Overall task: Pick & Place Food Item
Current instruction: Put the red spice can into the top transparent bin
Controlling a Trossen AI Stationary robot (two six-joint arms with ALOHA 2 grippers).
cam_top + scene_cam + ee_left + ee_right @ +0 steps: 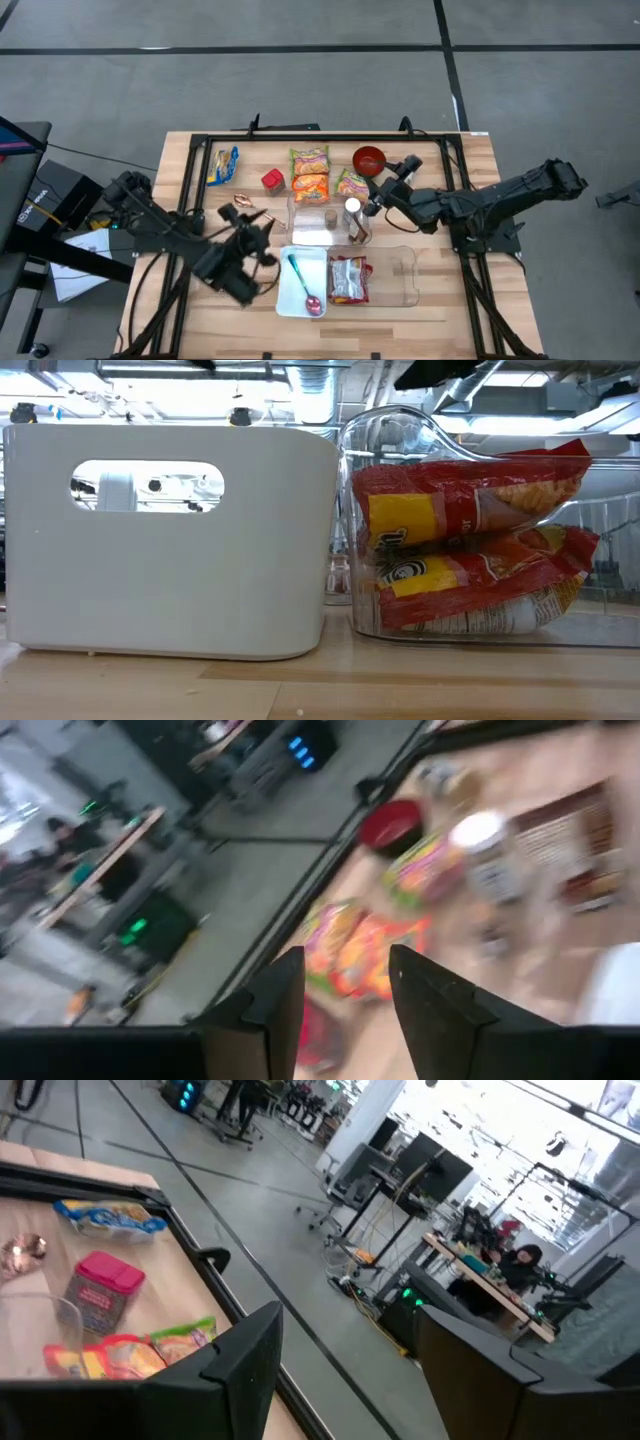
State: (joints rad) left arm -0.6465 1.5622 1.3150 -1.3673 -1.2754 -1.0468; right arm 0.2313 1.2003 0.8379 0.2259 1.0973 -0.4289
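A red snack bag (348, 278) lies inside a clear bin (400, 275) at the table's near middle; the low view shows it (470, 550) slumped against the bin's wall. Three noodle packets (311, 187), a red box (272, 179), a blue-yellow packet (222, 165), a red bowl (369, 158) and a white-lidded jar (352, 207) lie on the far half. My left gripper (258, 233) (345, 980) is open and empty, left of the white bin (290, 300). My right gripper (373, 200) (345, 1350) is open and empty beside the jar.
The white bin (165, 540) holds a teal-handled spoon (300, 280). A clear container (312, 222) stands between the bins and the noodle packets. Copper-coloured spoons (245, 207) lie near my left gripper. A black frame (300, 137) edges the table top.
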